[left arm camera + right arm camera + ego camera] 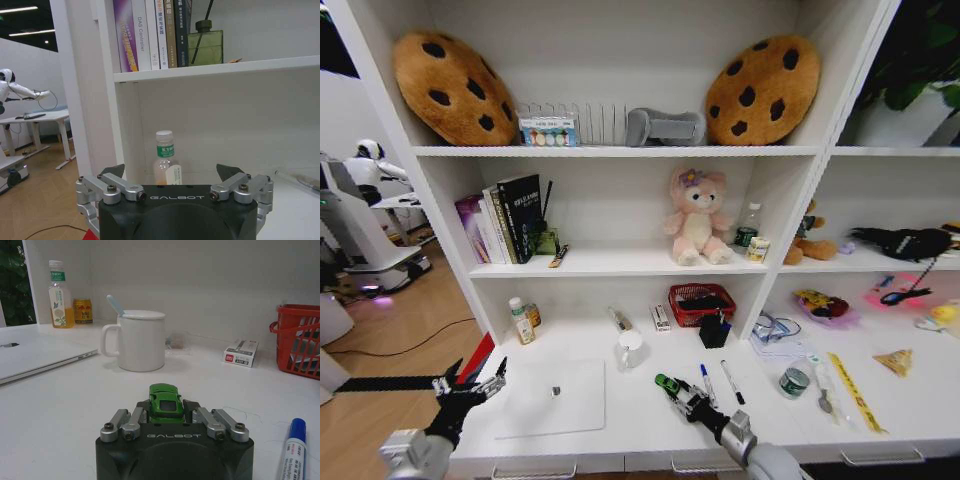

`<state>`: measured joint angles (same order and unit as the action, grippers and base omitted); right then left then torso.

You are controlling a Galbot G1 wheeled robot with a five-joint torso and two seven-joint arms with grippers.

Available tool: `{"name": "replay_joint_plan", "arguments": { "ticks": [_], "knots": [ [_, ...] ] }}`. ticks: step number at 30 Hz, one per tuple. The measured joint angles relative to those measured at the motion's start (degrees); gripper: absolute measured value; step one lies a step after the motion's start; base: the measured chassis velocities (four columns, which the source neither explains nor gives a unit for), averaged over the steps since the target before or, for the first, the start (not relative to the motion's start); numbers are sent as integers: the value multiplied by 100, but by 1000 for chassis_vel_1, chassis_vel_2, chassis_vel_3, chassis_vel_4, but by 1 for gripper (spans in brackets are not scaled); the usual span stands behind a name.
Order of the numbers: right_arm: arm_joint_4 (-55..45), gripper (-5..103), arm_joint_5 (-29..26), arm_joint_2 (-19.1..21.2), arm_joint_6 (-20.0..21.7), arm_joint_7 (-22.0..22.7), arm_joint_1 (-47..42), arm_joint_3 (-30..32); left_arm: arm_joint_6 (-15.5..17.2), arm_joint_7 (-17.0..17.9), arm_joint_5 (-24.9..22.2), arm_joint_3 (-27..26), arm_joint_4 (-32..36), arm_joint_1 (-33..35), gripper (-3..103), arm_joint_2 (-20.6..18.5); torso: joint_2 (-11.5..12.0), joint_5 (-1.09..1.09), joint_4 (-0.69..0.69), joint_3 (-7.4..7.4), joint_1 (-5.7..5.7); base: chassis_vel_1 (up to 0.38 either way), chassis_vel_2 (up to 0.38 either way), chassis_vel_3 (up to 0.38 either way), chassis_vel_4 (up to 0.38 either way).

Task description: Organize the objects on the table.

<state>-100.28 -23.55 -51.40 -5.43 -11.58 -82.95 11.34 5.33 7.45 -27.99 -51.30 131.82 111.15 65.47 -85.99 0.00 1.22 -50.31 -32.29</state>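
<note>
My right gripper (671, 389) rests on the white table (640, 415) near its front edge and is shut on a small green toy car (666, 383). In the right wrist view the car (165, 396) sits clamped between the fingers of that gripper (165, 409). Just right of it lie two marker pens (708, 384) (732, 381), the blue-capped one (293, 452) close by. Farther right is a green-lidded jar (794, 381). The silver laptop (555, 396) lies shut to the left. My left gripper (475, 376) hangs open and empty beyond the table's left end.
A white mug (631, 350) with a spoon stands behind the laptop, with a drink bottle (522, 322) at the back left and a red basket (701, 303) at the back. Shelves with books, a plush bear and cookie cushions rise behind. Clutter covers the right section.
</note>
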Motion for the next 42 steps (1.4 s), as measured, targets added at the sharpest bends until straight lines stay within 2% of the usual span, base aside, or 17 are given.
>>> {"name": "replay_joint_plan", "arguments": {
  "ticks": [8,15,16,18,20,26,27,29,31,32,34,36,37,38,39,42],
  "knots": [
    [-10,34,13,16,-16,2,18,-1,8,16,7,-16,45,40,100,49,0,0,0,0,0,0,0,0,0],
    [-229,29,-9,49,-26,9,-92,122,12,14,20,-16,49,47,100,57,0,1,0,0,0,0,0,0,0],
    [-250,25,-10,53,-30,9,-106,138,12,15,21,-16,49,47,100,57,0,1,0,0,0,0,0,0,0],
    [-272,25,-10,57,-35,10,-120,155,14,15,22,-16,48,47,100,56,0,1,0,0,0,0,0,0,0],
    [-491,4,-67,92,-59,11,-263,321,17,14,24,-16,48,45,100,48,0,0,0,0,0,0,0,0,0],
    [-734,-3,-85,129,-158,5,-657,692,14,-8,98,15,70,78,100,96,0,0,0,0,0,0,0,0,0],
    [-744,1,-70,110,-163,14,-679,694,7,-14,113,16,78,93,100,107,0,0,0,0,0,0,0,0,0],
    [-752,1,-62,102,-163,31,-683,693,2,-18,119,16,89,101,100,110,0,0,0,0,0,0,0,0,0],
    [-754,11,-70,98,-137,76,-666,668,-2,-20,123,11,110,117,100,112,0,0,0,0,0,0,0,0,0],
    [-754,11,-70,98,-137,76,-666,668,-2,-20,123,11,110,117,100,112,0,0,0,0,0,0,0,0,0],
    [-750,22,-105,110,-104,85,-620,634,-4,-21,127,8,126,128,100,122,0,0,0,0,0,0,0,0,0],
    [-744,22,-123,119,-90,87,-594,612,-5,-23,132,8,133,134,100,130,0,0,0,0,0,0,0,0,0],
    [-723,33,-170,143,-44,90,-525,563,-11,-27,151,7,142,145,100,153,0,0,0,0,0,0,0,0,0],
    [-694,38,-220,159,16,97,-459,517,-17,-31,165,10,149,151,100,177,0,0,0,0,0,0,0,0,0],
    [-694,38,-220,159,16,97,-459,517,-17,-31,165,10,149,151,100,177,0,0,0,0,0,0,0,0,0],
    [-563,54,-331,180,152,137,-268,368,-21,-37,178,22,151,156,100,208,0,0,0,0,0,0,0,0,0]
  ]
}}
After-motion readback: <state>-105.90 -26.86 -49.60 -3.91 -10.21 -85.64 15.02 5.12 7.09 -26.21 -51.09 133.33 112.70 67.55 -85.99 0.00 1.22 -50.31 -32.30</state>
